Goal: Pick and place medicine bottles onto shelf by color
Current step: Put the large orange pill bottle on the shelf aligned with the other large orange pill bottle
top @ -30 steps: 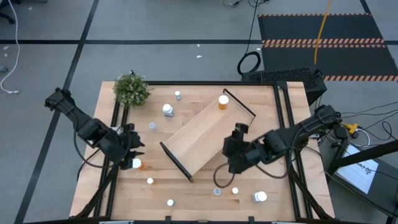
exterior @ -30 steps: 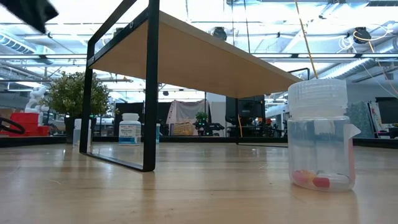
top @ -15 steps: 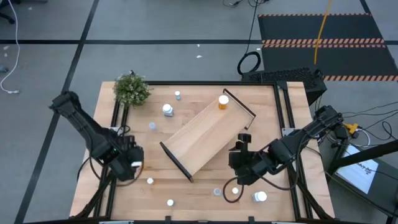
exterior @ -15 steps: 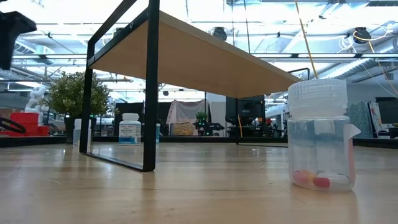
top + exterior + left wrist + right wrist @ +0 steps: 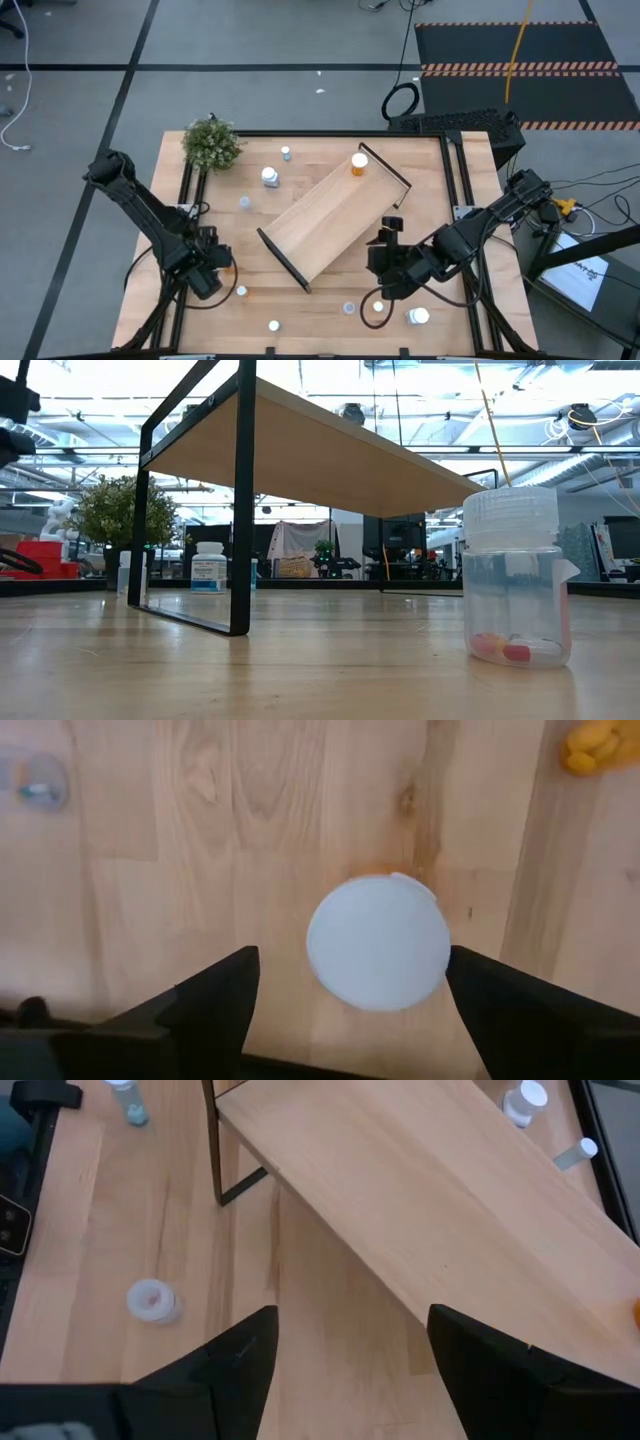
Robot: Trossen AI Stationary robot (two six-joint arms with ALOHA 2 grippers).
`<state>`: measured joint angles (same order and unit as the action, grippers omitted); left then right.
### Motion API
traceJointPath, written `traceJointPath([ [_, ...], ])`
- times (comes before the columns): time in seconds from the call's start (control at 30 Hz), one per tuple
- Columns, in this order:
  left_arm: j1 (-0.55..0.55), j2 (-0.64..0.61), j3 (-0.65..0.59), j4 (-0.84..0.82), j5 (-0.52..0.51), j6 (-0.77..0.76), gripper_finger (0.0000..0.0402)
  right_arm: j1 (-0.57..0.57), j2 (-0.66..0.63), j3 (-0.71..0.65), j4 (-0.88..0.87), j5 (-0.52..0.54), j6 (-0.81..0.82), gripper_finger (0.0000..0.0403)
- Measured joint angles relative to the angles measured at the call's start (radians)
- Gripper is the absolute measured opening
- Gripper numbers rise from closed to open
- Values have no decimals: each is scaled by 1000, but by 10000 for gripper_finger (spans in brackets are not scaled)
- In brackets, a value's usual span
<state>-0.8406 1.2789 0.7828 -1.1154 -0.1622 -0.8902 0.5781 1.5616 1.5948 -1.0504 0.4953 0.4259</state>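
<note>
The long light-wood shelf (image 5: 333, 213) with thin black metal brackets at its short ends stands slantwise in the middle of the pale wooden counter (image 5: 440, 180); judged from above, only one bottle is on it, a small orange bottle with a white cap (image 5: 359, 165) at the far end of the board; so the sorting looks barely begun.

The rest are on the counter: a larger white bottle (image 5: 270, 177) and a tiny pale bottle (image 5: 286, 153) near the small bushy green plant (image 5: 212, 144); another pale one (image 5: 244, 202) beside the shelf's left edge; two white-capped ones (image 5: 241, 291) (image 5: 273, 325) toward the near edge; a clear bottle (image 5: 349, 309) and a larger white-capped bottle (image 5: 417, 316) near the right arm. In the low view a clear bottle with a ribbed white cap (image 5: 515, 575) stands close by, a few pills in its bottom; which of the overhead bottles it is I cannot tell.

The left gripper (image 5: 207, 272) hangs over the counter's near left part, jaws apart; its wrist view looks straight down on a white cap with an orange rim (image 5: 378, 942) sitting between the two dark fingers (image 5: 205, 1000) and untouched by either, so this orange bottle seems lined up for a grasp, not gripped.

The right gripper (image 5: 382, 283) hovers by the shelf's near right corner, jaws apart and empty; its wrist view shows the shelf board and several small bottles (image 5: 152, 1300) on the counter around it.

By this reckoning nearly every bottle remains to be lifted and grouped by colour.
</note>
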Motion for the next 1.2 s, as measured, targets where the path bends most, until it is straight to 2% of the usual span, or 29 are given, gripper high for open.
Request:
traceJointPath([
  [0.23,0,0,-43,29,-8,16,316,0,0,0,4,1,0,254],
  [0.67,0,-1,-59,124,-9,58,213,0,0,0,4,1,0,254],
  [0.77,0,-1,-59,124,-8,58,210,0,0,0,4,1,-1,254],
  [0.93,0,-1,-54,115,13,58,226,0,0,0,20,2,0,254],
  [1.07,5,-1,-16,67,30,58,221,-3,0,-55,131,4,-9,254],
  [1.2,17,-1,40,5,32,58,214,-17,0,-114,270,3,-106,254],
])
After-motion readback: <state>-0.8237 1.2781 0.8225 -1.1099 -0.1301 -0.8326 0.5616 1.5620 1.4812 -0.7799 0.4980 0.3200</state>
